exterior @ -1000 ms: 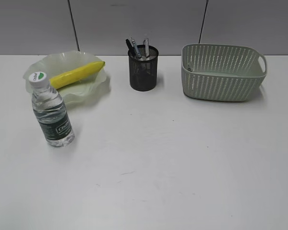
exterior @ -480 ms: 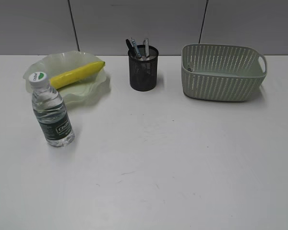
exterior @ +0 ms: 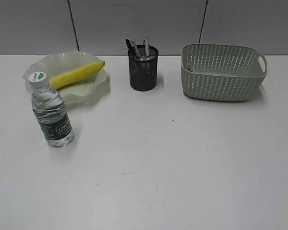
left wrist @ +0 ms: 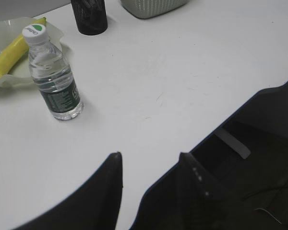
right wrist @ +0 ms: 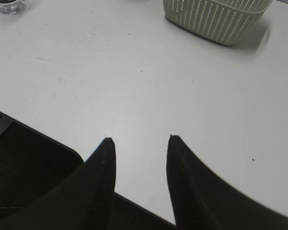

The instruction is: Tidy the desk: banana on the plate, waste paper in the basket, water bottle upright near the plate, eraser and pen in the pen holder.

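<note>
The desk [exterior: 173, 163] lies bare across its whole near half and middle, so a gripper can pass there freely. Obstacles line the far edge: the plate [exterior: 89, 91] with the banana [exterior: 77, 74] at left, the pen holder [exterior: 143, 68] in the centre, the basket [exterior: 222, 72] at right, with open gaps between them. The water bottle [exterior: 51, 111] stands upright just before the plate, blocking the near-left approach

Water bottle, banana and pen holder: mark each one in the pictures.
water bottle [exterior: 53, 117], exterior view, on the clear body just above the dark label.
banana [exterior: 77, 74], exterior view, on the middle of its yellow length.
pen holder [exterior: 143, 69], exterior view, on the black mesh wall.
</note>
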Available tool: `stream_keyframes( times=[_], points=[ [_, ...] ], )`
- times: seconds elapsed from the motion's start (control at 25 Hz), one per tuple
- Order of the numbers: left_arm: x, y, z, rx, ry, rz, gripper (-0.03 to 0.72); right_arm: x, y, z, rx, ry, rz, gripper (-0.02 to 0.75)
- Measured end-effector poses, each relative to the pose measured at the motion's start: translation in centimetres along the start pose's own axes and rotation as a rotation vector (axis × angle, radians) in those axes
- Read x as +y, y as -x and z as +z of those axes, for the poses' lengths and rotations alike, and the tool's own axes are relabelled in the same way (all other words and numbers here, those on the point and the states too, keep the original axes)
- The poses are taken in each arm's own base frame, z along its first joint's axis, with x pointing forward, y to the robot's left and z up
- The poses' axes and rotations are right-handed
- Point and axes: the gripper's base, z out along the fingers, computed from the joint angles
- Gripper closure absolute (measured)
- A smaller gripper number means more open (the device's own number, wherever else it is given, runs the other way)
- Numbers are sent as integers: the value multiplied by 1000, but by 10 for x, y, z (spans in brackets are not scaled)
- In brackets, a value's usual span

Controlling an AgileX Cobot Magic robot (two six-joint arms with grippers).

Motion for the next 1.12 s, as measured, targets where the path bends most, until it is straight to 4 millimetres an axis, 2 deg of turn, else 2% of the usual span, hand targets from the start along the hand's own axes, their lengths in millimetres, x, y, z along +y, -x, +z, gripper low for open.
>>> stream_keyframes(
  times=[0.36, 0.64, 0.84, 1.12],
  points=[
    [0, 0, 0, -2, 22, -13, 440, 0, 0, 0, 0, 0, -1, 439],
    [1, 2, 3, -9, 304, -167, 456, 0, 0, 0, 0, -17, 10, 439],
    [-5, -2, -4, -75, 434, -210, 456, -1, -1, -1, -1, -190, 110, 439],
    [-5, -2, -4, -82, 448, -218, 459, 3, -7, -12, -75, -390, 208, 439]
  ],
)
